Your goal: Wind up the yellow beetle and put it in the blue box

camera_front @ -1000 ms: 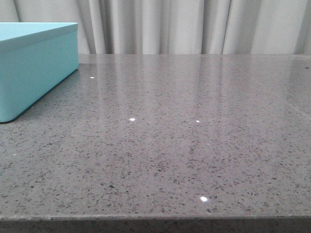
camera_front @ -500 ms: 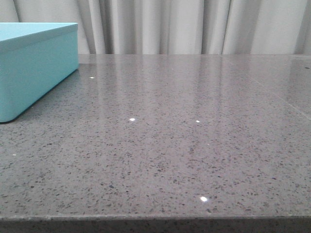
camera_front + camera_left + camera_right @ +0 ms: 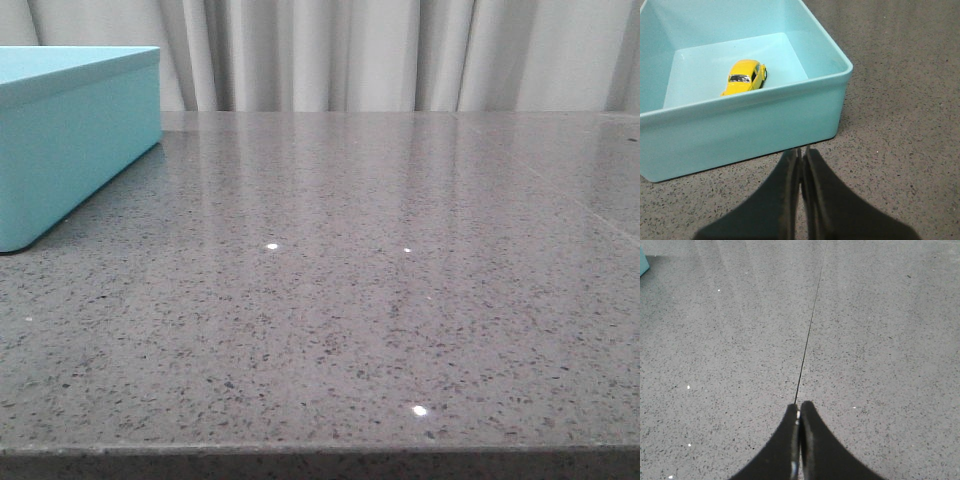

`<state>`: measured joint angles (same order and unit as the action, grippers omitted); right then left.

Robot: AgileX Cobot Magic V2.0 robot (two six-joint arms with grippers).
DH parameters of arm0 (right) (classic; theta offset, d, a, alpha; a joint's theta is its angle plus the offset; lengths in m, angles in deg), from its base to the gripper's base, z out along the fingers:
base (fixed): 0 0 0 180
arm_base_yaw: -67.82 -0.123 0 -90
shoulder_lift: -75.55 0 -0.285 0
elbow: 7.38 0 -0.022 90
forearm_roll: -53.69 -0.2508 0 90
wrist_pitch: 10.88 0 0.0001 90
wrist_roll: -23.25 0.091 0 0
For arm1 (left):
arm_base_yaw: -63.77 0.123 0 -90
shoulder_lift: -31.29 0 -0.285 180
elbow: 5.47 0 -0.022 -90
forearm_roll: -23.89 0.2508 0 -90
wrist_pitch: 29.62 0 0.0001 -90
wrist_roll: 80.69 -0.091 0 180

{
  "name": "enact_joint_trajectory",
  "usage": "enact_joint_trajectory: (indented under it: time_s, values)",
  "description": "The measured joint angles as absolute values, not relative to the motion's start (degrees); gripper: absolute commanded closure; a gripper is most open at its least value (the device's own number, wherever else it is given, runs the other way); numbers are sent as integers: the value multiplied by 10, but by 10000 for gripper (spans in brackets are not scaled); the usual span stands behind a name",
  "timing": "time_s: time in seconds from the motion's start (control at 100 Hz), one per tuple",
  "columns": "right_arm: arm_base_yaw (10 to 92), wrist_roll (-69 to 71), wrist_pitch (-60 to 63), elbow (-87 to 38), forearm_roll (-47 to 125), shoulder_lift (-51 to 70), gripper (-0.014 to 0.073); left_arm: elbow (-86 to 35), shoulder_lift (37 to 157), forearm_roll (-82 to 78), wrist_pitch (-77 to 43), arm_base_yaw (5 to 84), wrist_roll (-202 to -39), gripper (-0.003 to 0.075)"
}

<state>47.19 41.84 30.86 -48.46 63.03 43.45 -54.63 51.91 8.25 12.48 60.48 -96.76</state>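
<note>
The yellow beetle point(image 3: 744, 76) lies on the floor inside the blue box point(image 3: 755, 120), seen in the left wrist view. The blue box also shows at the far left of the front view point(image 3: 70, 140); the car is hidden there by its wall. My left gripper point(image 3: 801, 152) is shut and empty, outside the box, just before its near wall. My right gripper point(image 3: 799, 406) is shut and empty above bare grey tabletop, over a thin seam line. Neither gripper shows in the front view.
The speckled grey stone table point(image 3: 380, 280) stretches from the box to the right. A thin seam point(image 3: 810, 335) runs across the top. White curtains point(image 3: 400, 50) hang behind the table's far edge. A corner of the box point(image 3: 643, 262) shows in the right wrist view.
</note>
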Motion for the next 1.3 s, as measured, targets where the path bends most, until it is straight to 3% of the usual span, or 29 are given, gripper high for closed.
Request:
enact_joint_trajectory:
  time_s: [0.55,0.8,1.07,1.3]
  values:
    - [472,417,309,-485,630,435,659,-548,519,87,106,605,-968,739]
    - [472,417,309,-485,630,435,659,-610,492,120,-57,605,-962,738]
    - [472,417,310,-485,630,435,659,-711,434,205,-210,605,-831,739]
    - [472,417,310,-485,630,435,659,-804,390,221,-270,605,-779,739]
